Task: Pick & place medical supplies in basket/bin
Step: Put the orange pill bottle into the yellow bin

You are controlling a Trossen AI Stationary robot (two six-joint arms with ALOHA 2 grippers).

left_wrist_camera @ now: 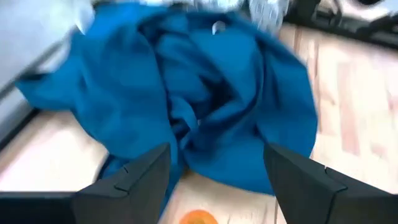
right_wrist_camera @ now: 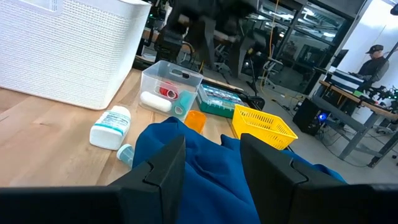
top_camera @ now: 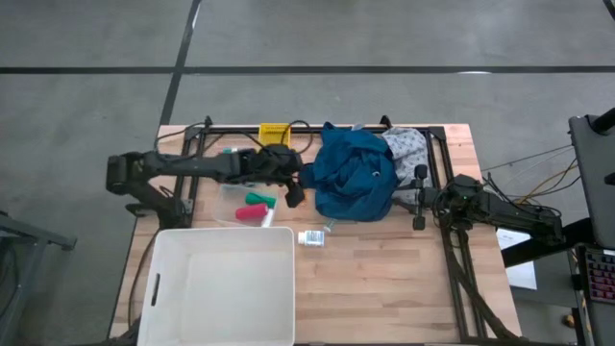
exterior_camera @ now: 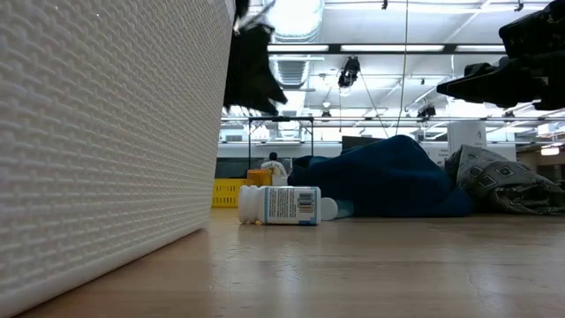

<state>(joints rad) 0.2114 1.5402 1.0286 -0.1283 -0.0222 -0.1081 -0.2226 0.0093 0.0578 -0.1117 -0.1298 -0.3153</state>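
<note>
1. The left gripper (top_camera: pixel 294 188) hangs above the table at the near left edge of the blue fabric garment (top_camera: pixel 356 173). Seen from its own wrist, its two fingers (left_wrist_camera: pixel 134 176) stand apart with a plain gap between them and nothing in it; the garment (left_wrist_camera: pixel 205 93) lies crumpled just beyond their tips.
2. The right gripper (top_camera: pixel 420 197) sits at the garment's right side, beside the grey speckled cloth (top_camera: pixel 408 146). Its fingers (right_wrist_camera: pixel 163 163) are parted too, and nothing is caught between them; the blue fabric (right_wrist_camera: pixel 211 180) fills the view right past them.
3. The garment is heaped on the far middle of the table, and the grey cloth pokes out from its far right edge, touching it.
4. The white tub (top_camera: pixel 223 286) stands at the near left corner of the table, well apart from the garment. From above it looks bare inside.
5. A white bottle (top_camera: pixel 311 237) with a printed label lies on its side on the bare wood between tub and garment, near the tub's far right corner.
6. A clear tray (top_camera: pixel 240 202) just left of the left gripper holds small green (top_camera: pixel 259 200) and red (top_camera: pixel 252 213) pieces and a white tube; I can't quite tell whether they are bottles or caps.
7. A yellow basket (top_camera: pixel 274 133) sits at the far edge.
</note>
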